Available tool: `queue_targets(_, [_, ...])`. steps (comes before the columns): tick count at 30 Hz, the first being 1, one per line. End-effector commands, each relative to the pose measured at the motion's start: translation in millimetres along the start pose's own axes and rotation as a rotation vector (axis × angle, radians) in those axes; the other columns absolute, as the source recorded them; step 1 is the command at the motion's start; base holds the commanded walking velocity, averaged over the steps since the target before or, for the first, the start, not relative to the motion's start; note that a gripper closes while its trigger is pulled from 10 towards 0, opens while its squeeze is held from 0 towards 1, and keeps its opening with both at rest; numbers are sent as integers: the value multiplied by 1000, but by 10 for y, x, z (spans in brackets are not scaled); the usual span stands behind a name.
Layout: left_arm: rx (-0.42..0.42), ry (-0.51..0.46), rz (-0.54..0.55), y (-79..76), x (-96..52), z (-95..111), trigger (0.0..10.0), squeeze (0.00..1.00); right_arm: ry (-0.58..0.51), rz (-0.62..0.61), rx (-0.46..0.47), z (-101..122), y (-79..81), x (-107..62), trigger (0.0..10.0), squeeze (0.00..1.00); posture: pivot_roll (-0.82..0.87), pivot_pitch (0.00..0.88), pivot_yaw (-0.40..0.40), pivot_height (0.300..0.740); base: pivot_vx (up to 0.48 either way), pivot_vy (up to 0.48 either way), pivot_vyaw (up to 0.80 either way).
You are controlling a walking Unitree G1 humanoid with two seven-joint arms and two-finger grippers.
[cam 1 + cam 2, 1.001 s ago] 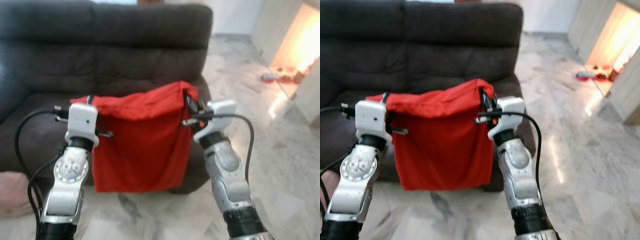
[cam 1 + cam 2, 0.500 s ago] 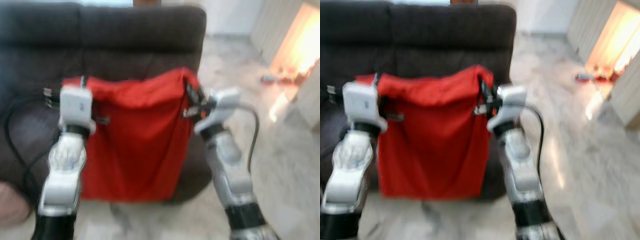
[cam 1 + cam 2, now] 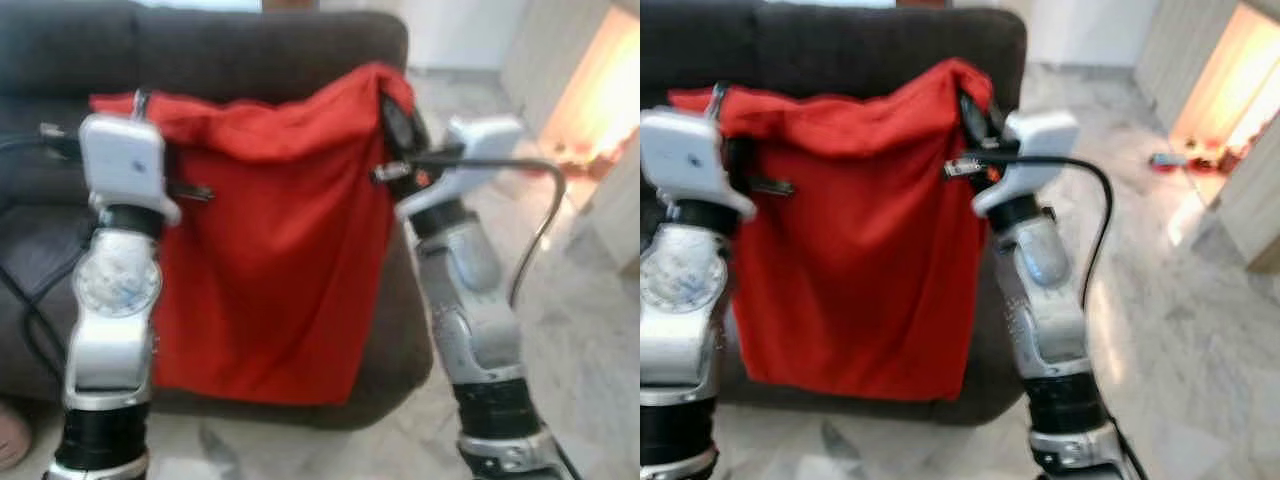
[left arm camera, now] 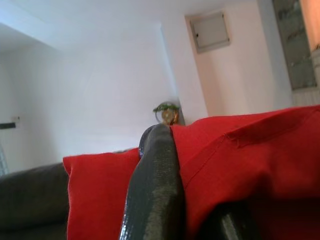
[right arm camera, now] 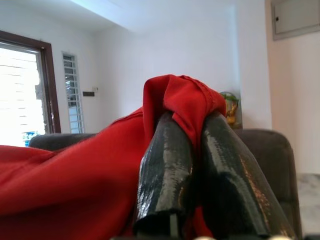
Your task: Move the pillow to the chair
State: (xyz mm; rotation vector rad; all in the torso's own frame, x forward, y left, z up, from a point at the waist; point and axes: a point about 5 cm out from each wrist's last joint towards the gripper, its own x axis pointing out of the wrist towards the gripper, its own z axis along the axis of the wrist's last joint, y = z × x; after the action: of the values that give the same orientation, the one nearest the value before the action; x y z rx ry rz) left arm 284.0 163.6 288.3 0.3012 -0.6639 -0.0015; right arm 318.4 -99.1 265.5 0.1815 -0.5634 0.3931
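The red pillow (image 3: 270,230) hangs in the air in front of a dark sofa (image 3: 250,45), held by its two top corners. My left gripper (image 3: 140,105) is shut on the pillow's top left corner. In the left wrist view one black finger (image 4: 155,190) lies against the red cloth (image 4: 250,160). My right gripper (image 3: 392,105) is shut on the top right corner. The right wrist view has both black fingers (image 5: 165,170) pinching a fold of the red cloth (image 5: 180,97). The pillow's lower edge hangs level with the sofa's seat front.
The dark sofa stands directly ahead. Pale marble floor (image 3: 590,330) stretches to the right. A light wooden cabinet (image 3: 620,200) stands at the far right, with small objects (image 3: 1185,158) on the floor beside a brightly lit opening.
Both arms have lifted the pillow a little higher. The view has shifted and is slightly blurred.
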Motion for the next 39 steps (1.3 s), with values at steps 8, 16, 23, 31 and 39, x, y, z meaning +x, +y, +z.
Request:
queue_targets(8, [20, -84, 11, 49, 40, 205, 10000, 0, -124, 152, -10, 288, 292, 80, 10000, 0, 69, 0, -44, 740, 348, 0, 496])
queue_targets(16, [21, -62, -5, 24, 18, 163, 10000, 0, -82, 150, 10, 207, 272, 55, 10000, 0, 67, 2, -44, 740, 348, 0, 0])
queue_targets(23, [20, -44, -20, -3, -12, 124, 10000, 0, -62, 165, 12, 172, 289, 35, 10000, 0, 69, 4, -45, 740, 349, 0, 0])
queue_targets(31, [-65, 141, -277, -320, -187, -178, 10000, 0, 50, 186, 0, -53, 292, -38, 10000, 0, 71, 2, -47, 740, 147, 0, 0])
queue_targets(39, [-106, 279, -446, -557, -438, -405, 10000, 0, 221, 235, -52, -388, 294, -212, 10000, 0, 68, 5, -50, 740, 0, 0, 0])
